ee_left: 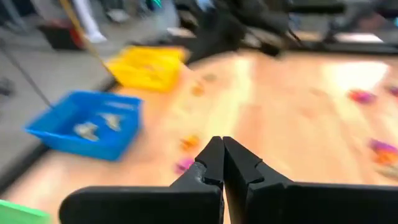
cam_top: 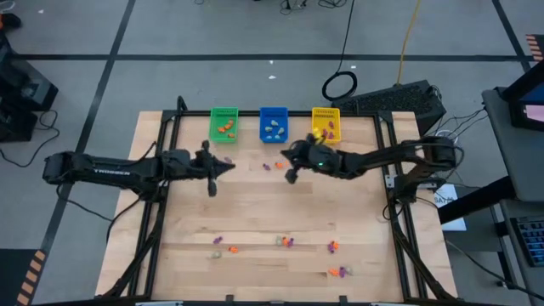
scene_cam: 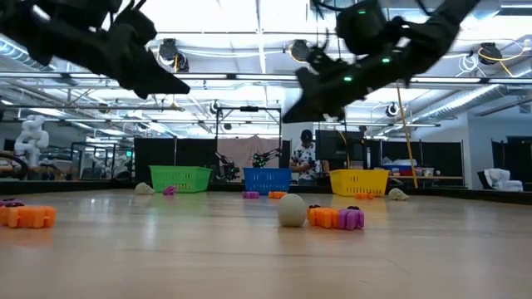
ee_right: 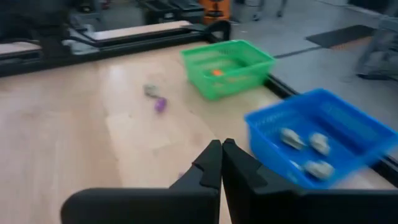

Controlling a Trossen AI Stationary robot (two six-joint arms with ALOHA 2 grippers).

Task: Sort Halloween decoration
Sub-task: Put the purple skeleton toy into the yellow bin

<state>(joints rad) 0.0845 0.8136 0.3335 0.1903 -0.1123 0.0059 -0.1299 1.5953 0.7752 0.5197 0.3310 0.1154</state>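
The Halloween decorations are tiny orange, purple and pale trinkets. Several lie in a loose row near the table's near edge (cam_top: pixel 285 242), and in the low view some sit close up (scene_cam: pixel 337 218). A few more lie in front of the bins (cam_top: pixel 272 166). My left gripper (cam_top: pixel 226 166) hovers above the table in front of the green bin, shut, with nothing showing between its fingers (ee_left: pixel 222 142). My right gripper (cam_top: pixel 287 160) hovers in front of the blue bin, also shut with nothing in it (ee_right: pixel 221 144). Both are well above the table in the low view.
Three small bins stand in a row at the far edge: green (cam_top: pixel 224 124) with orange pieces, blue (cam_top: pixel 273 124) with pale pieces, yellow (cam_top: pixel 325 124) with purple ones. A black frame runs along the table's sides (cam_top: pixel 161 153). Bare wood lies between the two groups of trinkets.
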